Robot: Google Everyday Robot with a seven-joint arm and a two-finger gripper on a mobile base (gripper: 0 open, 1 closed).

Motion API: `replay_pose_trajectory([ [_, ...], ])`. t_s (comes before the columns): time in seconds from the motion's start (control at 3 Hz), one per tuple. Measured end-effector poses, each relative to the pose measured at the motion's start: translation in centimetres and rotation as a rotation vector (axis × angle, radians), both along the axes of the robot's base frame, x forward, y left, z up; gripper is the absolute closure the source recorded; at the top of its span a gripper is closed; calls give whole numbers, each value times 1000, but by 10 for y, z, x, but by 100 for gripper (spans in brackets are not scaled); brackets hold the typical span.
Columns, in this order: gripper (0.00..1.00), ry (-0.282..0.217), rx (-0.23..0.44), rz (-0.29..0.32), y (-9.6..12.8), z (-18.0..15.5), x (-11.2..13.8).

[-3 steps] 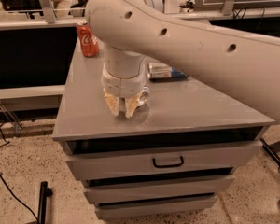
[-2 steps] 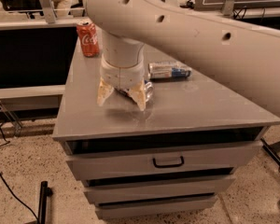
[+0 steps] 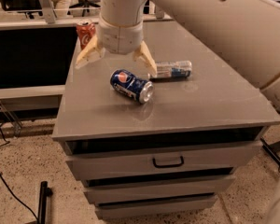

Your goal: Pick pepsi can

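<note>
The pepsi can (image 3: pixel 131 85) is deep blue with a round red-white-blue logo and silver ends. It lies on its side near the middle of the grey cabinet top (image 3: pixel 210 104). My gripper (image 3: pixel 115 64) hangs above and just behind it, with its two cream fingers (image 3: pixel 87 56) spread wide apart. It holds nothing and does not touch the can.
A slim silver-and-blue can (image 3: pixel 172 70) lies on its side to the right of the pepsi can. A red cola can (image 3: pixel 85 33) stands upright at the back left corner. The cabinet has drawers below, with a black handle (image 3: pixel 168 162). My arm crosses the upper right.
My gripper has risen and its fingers have spread wider. The pepsi can, hidden under the gripper before, now lies uncovered on its side.
</note>
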State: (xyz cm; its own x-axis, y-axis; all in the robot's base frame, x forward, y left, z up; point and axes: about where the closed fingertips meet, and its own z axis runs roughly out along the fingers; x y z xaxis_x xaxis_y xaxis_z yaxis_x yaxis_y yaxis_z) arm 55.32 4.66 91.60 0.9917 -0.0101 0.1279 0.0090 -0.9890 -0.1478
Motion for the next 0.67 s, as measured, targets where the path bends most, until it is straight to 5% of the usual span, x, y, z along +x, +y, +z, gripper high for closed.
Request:
replay_pose_trajectory([
  [0.67, 0, -27, 113, 167, -4, 0, 39],
])
